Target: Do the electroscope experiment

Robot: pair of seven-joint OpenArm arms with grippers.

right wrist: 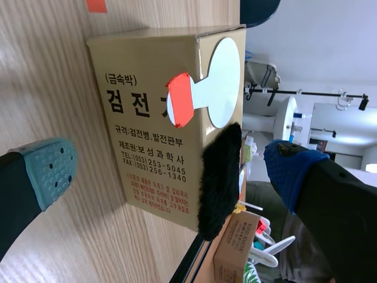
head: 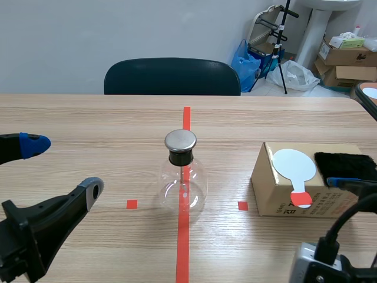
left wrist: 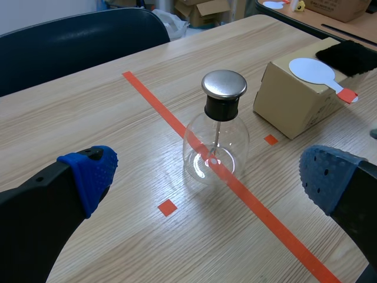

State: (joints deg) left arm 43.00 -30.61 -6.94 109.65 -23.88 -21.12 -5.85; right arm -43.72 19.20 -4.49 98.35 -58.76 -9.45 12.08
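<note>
Nearest the robot, the left gripper point(head: 63, 167) is hovering well above the desk point(head: 88, 118), its two fingers standing wide apart with nothing between them. One blue pad point(left wrist: 91, 174) is showing on one finger and a darker blue pad point(left wrist: 323, 177) on the other. On the other side, the right gripper point(right wrist: 169, 170) is also holding its fingers well apart and is gripping nothing; it is facing the printed side of a cardboard box point(head: 272, 197), which is sitting ahead of it and not touching either finger.

Ahead of the left gripper, the electroscope point(head: 183, 186) is standing upright on the desk. It is a clear glass flask with a black collar and a flat metal cap point(head: 180, 140), and a thin rod is hanging down inside it. It is sitting right on the orange-red tape line point(head: 183, 247), between two small tape squares.

The box is resting on the desk to the right of the flask and apart from it. On its top a white round paddle point(head: 294, 165) is lying flat, its red handle end point(head: 302, 199) hanging over the box's near edge. Just beside the paddle, a piece of black fur point(head: 344, 165) is lying along the box's far right side.

Across the desk, a dark chair point(head: 172, 76) is standing against the far edge. Behind it, cardboard boxes point(head: 344, 56) and a blue bag point(head: 247, 59) are sitting on the floor by the wall.
</note>
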